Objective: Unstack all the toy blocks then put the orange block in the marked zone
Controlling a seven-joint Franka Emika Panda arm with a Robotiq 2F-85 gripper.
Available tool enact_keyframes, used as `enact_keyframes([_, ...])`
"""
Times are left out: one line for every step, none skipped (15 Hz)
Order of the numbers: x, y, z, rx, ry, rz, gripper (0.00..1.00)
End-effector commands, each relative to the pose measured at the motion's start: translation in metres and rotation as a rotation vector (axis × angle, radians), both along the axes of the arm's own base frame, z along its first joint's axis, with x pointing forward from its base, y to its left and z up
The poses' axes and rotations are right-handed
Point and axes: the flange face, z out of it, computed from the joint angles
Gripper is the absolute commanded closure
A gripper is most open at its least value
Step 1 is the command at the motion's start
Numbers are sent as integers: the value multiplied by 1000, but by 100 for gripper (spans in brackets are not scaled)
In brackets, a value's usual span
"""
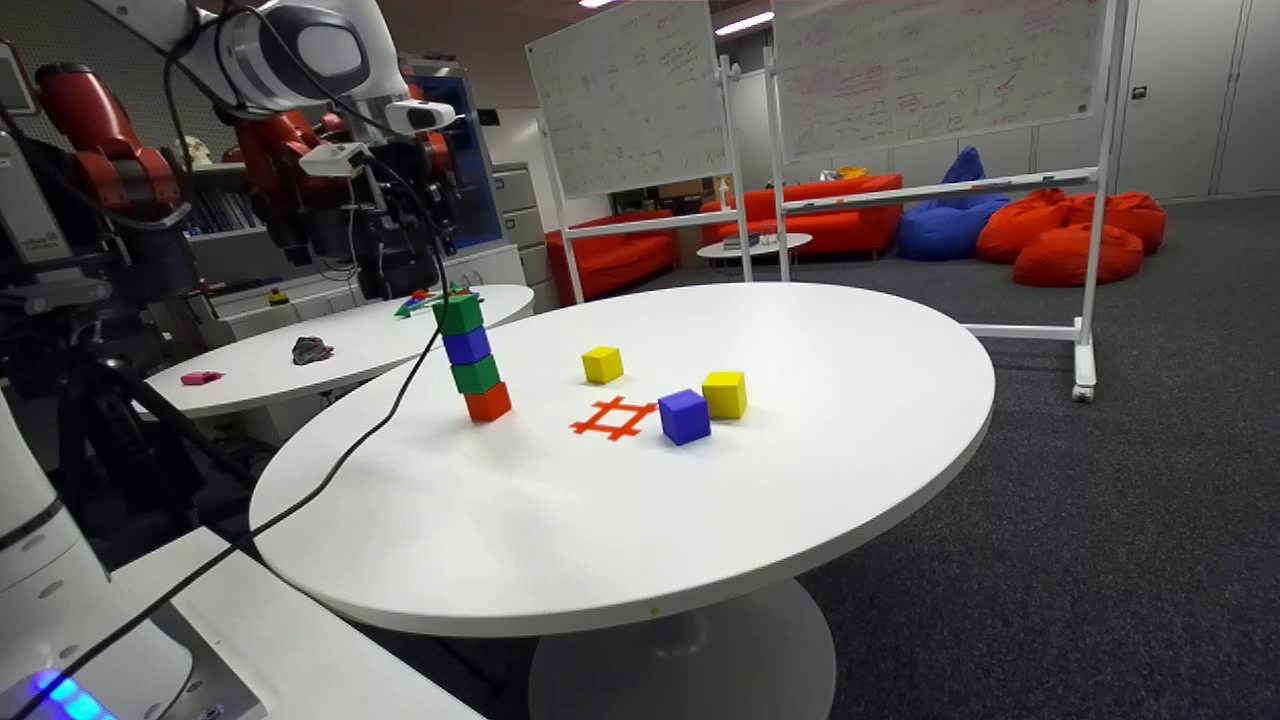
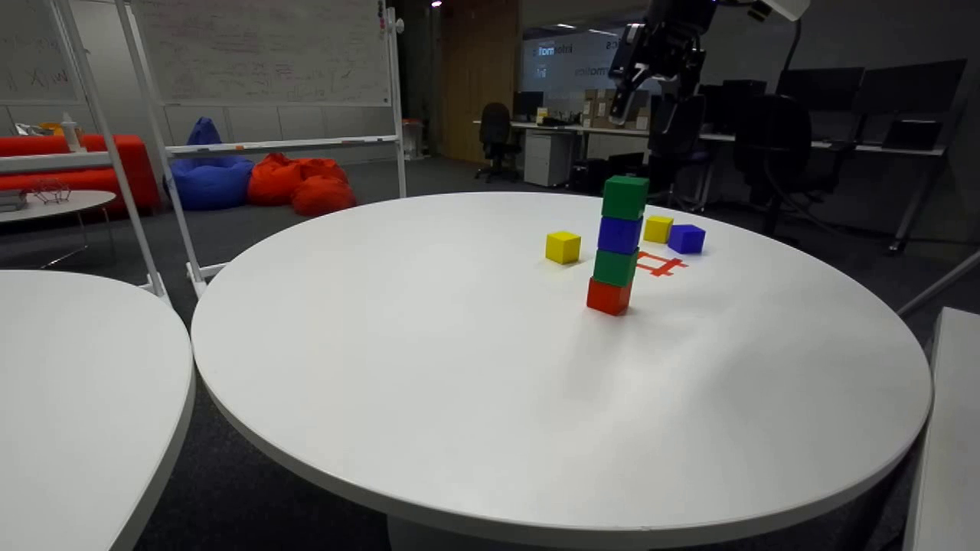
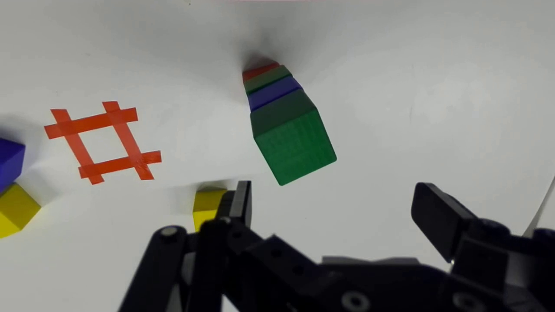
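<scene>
Fingers stand wide; open tabletop separates the block stack from marked zone and table rim.

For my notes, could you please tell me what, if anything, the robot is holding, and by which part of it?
Nothing is held: the fingers stand wide open, and the top green block sits apart from both.

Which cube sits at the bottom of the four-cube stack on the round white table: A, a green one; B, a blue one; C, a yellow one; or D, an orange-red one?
D, since in both exterior views the small orange-red cube rests on the round white table, with a green cube, a blue cube and another green cube stacked above it.
</scene>
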Motion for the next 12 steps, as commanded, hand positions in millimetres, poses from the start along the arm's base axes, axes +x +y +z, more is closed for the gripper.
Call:
enact_keyframes([10,-2,0,-19,42,-23,0])
enact_keyframes([12,-3,0,-19,52,-27,0])
enact_keyframes([13,-3,-1,-20,60,-30,0])
enact_keyframes([15,-3,-1,-18,68,-36,0])
enact_keyframes([16,-4,-2,-16,76,-42,0])
enact_keyframes([18,-5,-2,-16,85,-47,0])
enact_keyframes([19,-6,-2,-14,94,-53,0])
enact_keyframes([21,-7,-3,-13,100,-60,0])
enact_keyframes([22,-8,-3,-12,108,-65,0])
enact_keyframes([23,-9,-3,-10,115,-67,0])
enact_keyframes([25,-9,-3,-11,123,-69,0])
enact_keyframes([26,-10,-3,-10,128,-71,0])
